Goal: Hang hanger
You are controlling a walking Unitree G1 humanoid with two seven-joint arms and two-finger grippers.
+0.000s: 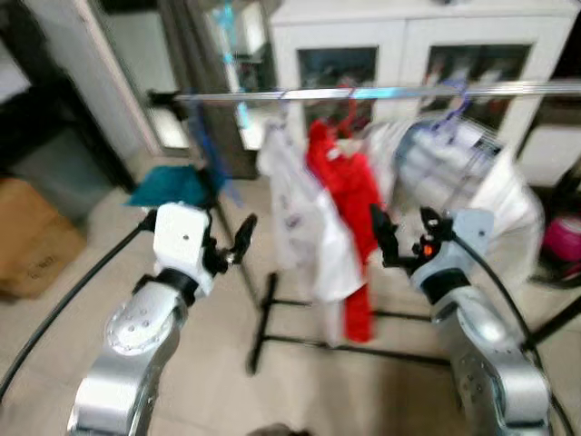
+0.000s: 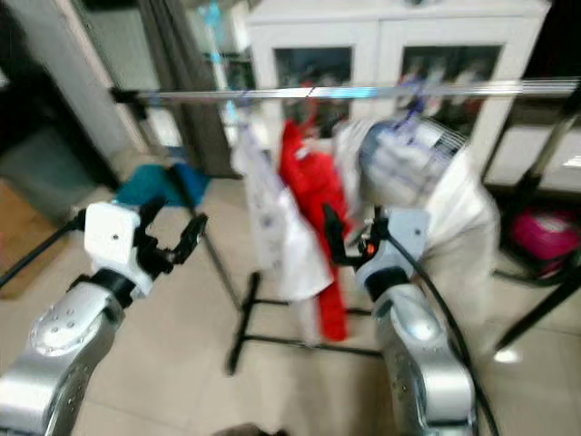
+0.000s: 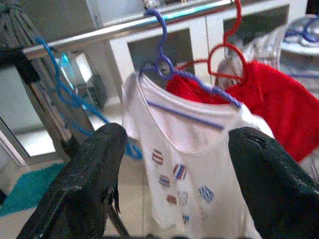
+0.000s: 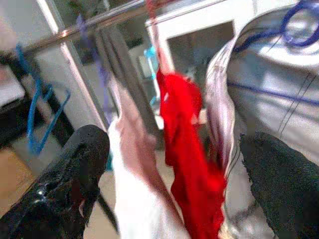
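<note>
A home laundry corner: a clothes rack [image 1: 381, 92] hung with shirts, a white glass-door cabinet [image 1: 408, 54], tiled floor [image 1: 318, 391], cardboard box [image 1: 27, 236].

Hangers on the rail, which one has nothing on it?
The blue hanger at the rail's left end hangs bare. The purple hanger carries a white shirt and the red hanger a red garment.

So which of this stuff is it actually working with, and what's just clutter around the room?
Part of the job:
clothes rail
white shirt on a purple hanger
red garment on a red hanger
empty blue hanger
left hand and right hand, both open and empty

Just lying about:
white cabinet
cardboard box
teal mat
</note>
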